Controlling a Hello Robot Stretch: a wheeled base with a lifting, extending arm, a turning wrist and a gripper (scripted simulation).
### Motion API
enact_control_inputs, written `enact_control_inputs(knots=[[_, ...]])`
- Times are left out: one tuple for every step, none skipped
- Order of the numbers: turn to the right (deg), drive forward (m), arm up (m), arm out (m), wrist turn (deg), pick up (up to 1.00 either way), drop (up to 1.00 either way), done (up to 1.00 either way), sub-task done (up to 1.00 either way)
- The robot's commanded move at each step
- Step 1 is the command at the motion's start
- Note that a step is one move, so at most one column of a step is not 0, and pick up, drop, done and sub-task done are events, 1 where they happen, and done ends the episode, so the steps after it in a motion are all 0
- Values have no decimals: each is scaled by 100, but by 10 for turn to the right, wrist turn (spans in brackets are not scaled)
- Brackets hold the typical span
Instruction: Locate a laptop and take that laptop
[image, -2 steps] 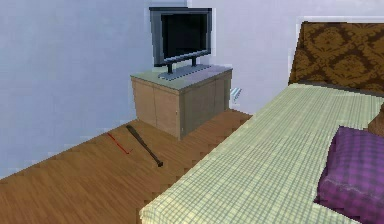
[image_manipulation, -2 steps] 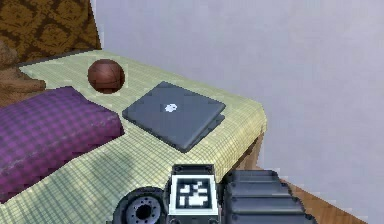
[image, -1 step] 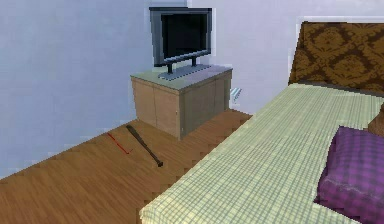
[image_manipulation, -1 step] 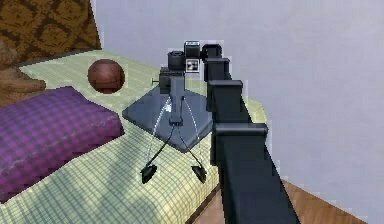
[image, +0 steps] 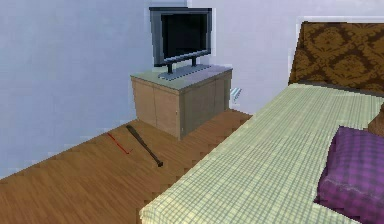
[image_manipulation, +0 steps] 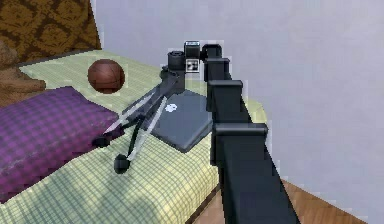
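Note:
In the arm side view, a closed grey laptop (image_manipulation: 187, 122) lies flat on the bed's green checked cover (image_manipulation: 150, 185), close to the bed's far edge by the wall. The dark arm (image_manipulation: 235, 140) reaches up from the bottom edge over the bed. My gripper (image_manipulation: 112, 150) hangs left of the arm's end, and its thin fingers (image_manipulation: 140, 115) slant down across the laptop's left side toward the cover and a purple pillow (image_manipulation: 45, 135). It holds nothing.
A brown ball (image_manipulation: 105, 75) rests on the bed behind the gripper, near the patterned headboard (image_manipulation: 45, 30). In the forward view a television (image: 182, 38) stands on a wooden cabinet (image: 182, 98), and a bat (image: 143, 145) lies on the wood floor beside the bed (image: 250, 160).

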Motion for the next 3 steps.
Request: enact_control_inputs(knots=[[0, 0, 0, 0, 450, 0, 0, 0, 0], [0, 0, 0, 0, 450, 0, 0, 0, 0], [0, 0, 0, 0, 450, 0, 0, 0, 0]])
